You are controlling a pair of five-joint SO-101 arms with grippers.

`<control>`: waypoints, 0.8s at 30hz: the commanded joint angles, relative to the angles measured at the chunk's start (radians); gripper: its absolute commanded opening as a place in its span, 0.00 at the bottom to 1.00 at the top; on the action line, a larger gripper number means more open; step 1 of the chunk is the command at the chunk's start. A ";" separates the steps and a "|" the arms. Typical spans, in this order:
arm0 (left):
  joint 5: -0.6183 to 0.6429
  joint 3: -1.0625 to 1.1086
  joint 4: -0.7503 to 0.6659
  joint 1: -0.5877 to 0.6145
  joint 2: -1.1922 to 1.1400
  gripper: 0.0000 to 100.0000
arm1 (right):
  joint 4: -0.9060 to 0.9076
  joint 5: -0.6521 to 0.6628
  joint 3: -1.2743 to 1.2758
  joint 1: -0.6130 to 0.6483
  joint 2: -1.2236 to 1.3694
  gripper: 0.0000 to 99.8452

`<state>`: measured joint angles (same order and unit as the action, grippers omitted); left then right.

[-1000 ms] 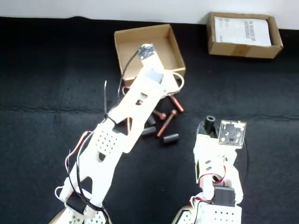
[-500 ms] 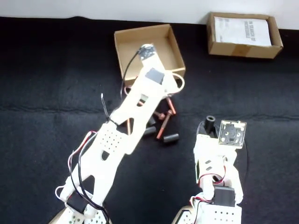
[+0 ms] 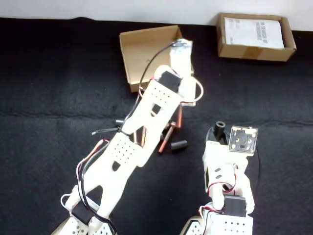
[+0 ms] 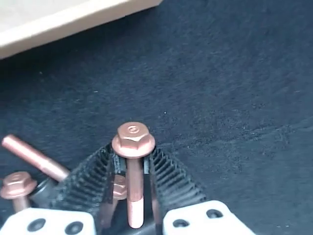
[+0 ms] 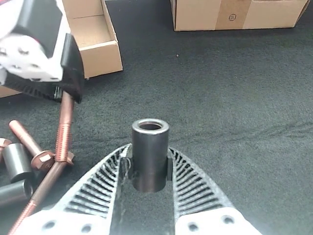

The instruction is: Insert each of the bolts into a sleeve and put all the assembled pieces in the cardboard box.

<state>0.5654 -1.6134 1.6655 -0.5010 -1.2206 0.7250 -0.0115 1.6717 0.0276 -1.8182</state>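
- A robotics lab or hobby workshop bench: table draped in black felt-like cloth (image 3: 44,78).
- Two white plastic robot arms (image 3: 127,156) with bare red and black wiring.
- Loose copper-coloured bolts (image 3: 165,138), dark metal sleeves (image 3: 179,145), brown cardboard boxes (image 3: 142,54).

Bright, even light; faint shadows on the table (image 3: 49,73).

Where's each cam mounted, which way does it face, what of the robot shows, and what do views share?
High: fixed above the table, looking down; left arm and right arm show.
Left wrist: on the left arm, looking along its fingers at the bolt they grip; box edge beyond.
Right wrist: on the right arm, looking along its fingers at the sleeve they grip; left gripper beyond.
Shared: high and right wrist both show bolt, sleeve, box.
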 commanded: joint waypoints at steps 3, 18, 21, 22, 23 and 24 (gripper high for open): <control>-0.046 -0.050 0.005 -0.005 0.168 0.01 | -0.074 -0.006 0.061 -0.002 -0.015 0.01; -0.048 -0.050 0.089 -0.082 0.461 0.01 | -0.148 -0.008 0.130 0.122 -0.015 0.01; -0.048 -0.048 0.091 -0.102 0.521 0.01 | -0.148 -0.008 0.130 0.157 -0.015 0.01; -0.048 -0.048 0.091 -0.105 0.542 0.01 | -0.148 -0.008 0.130 0.163 -0.015 0.01; -0.048 -0.048 0.091 -0.111 0.567 0.01 | -0.148 -0.008 0.130 0.166 -0.015 0.01; -0.049 -0.048 0.091 -0.116 0.590 0.01 | -0.148 -0.008 0.130 0.166 -0.015 0.01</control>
<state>0.5240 -1.6149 1.7545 -0.5946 -0.7480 0.6007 -0.0115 1.6763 0.1780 -1.8182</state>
